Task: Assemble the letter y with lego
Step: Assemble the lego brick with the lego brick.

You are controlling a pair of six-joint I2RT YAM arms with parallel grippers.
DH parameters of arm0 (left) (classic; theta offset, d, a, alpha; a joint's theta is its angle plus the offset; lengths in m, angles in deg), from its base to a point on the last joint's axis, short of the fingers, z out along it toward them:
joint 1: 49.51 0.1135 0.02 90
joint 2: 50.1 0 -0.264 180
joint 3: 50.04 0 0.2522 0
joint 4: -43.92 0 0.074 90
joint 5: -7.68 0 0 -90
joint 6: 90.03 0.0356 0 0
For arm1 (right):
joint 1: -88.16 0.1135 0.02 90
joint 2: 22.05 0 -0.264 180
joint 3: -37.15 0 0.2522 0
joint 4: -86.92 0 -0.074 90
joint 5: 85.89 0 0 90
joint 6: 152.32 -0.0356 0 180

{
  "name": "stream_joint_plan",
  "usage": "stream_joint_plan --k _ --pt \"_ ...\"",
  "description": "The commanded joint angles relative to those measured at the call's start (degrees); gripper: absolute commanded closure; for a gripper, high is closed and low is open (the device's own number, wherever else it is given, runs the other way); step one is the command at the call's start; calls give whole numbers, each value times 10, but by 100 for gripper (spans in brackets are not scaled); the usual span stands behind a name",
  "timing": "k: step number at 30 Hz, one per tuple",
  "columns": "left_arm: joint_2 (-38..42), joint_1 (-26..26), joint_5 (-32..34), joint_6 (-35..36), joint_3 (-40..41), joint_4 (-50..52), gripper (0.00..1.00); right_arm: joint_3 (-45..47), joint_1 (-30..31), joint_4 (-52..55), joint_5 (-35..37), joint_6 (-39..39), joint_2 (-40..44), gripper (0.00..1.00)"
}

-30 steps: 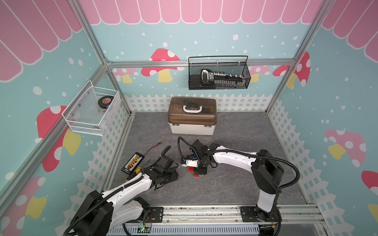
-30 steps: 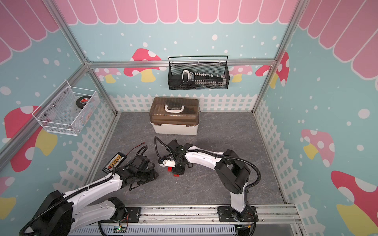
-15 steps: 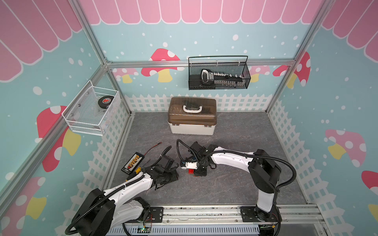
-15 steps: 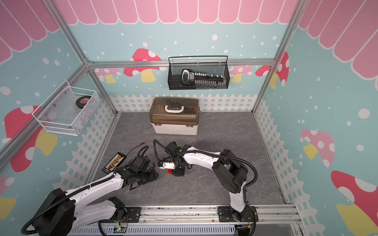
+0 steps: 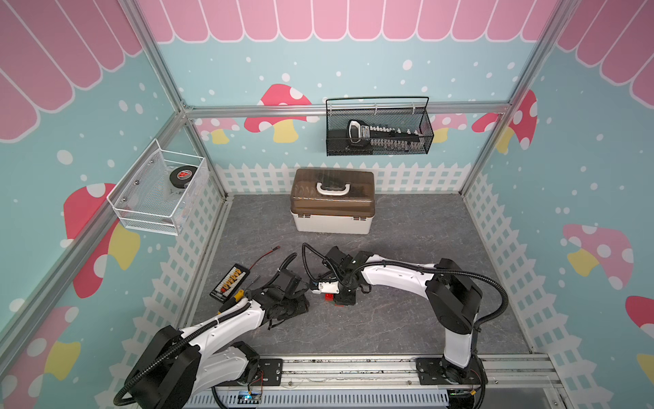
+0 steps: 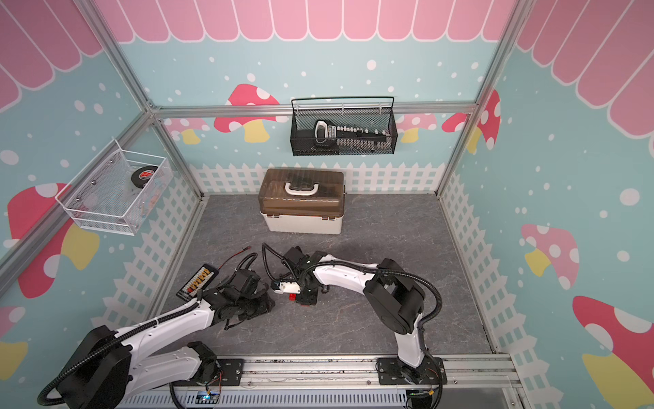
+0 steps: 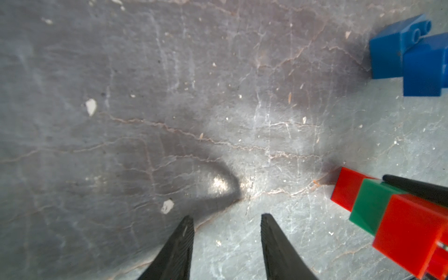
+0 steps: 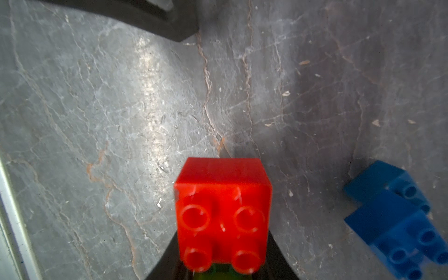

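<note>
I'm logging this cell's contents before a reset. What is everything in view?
Table: one, grey stone pattern, cell floor.
Toolbox: one, white with brown lid, back of the table.
Wire basket: one, black, back wall, holding a black-and-silver tool.
Mesh basket: one, white, left wall, holding a black disc.
Connector board: one, black with yellow, table's left edge.
Screwdriver: one, yellow handle, beside the board, partly hidden.
Blue bricks: two, blue, touching each other, on the table.
Brick stack: one, red-green-red, joined, in the right gripper.
Left gripper: one, black, open and empty, low over the table.
Right gripper: one, black, shut on the brick stack.
</note>
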Motion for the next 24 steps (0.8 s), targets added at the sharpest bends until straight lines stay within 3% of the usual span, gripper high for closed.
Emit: stream_joint_plan --k 1,18,24 --pt "4 4 -3 -5 9 -6 53 -3 5 34 12 16 -18 68" --pt "4 6 -2 -3 12 -5 53 -21 20 72 37 13 -34 68" --pt "4 7 0 -2 10 -4 53 -21 21 73 -3 8 -33 68"
